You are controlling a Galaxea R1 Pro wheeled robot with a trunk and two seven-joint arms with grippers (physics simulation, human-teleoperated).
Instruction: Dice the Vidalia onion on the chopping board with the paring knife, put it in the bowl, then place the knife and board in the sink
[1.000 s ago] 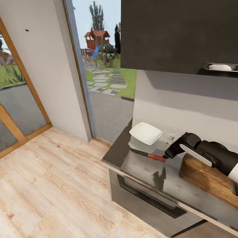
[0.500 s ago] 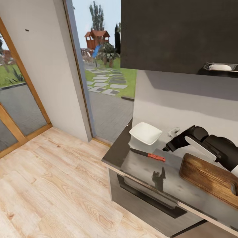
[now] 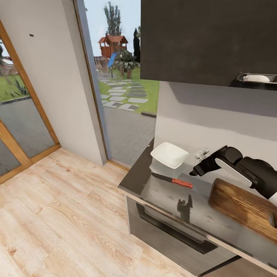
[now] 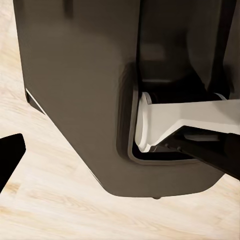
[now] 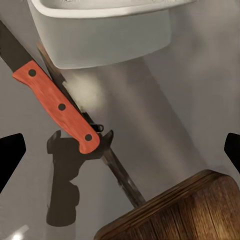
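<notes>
Above the countertop (image 3: 169,192), the right gripper (image 3: 193,173) hovers wide open, empty, arm reaching from three o'clock; knife (image 3: 173,180) at its nine o'clock, before the bowl (image 3: 169,154).

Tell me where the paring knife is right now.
The paring knife lies flat on the countertop in the head view, just in front of the bowl, left of the chopping board.

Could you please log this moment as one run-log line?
right gripper: open, above countertop | paring knife: lying flat, not held | bowl: behind knife | chopping board: on countertop
</notes>
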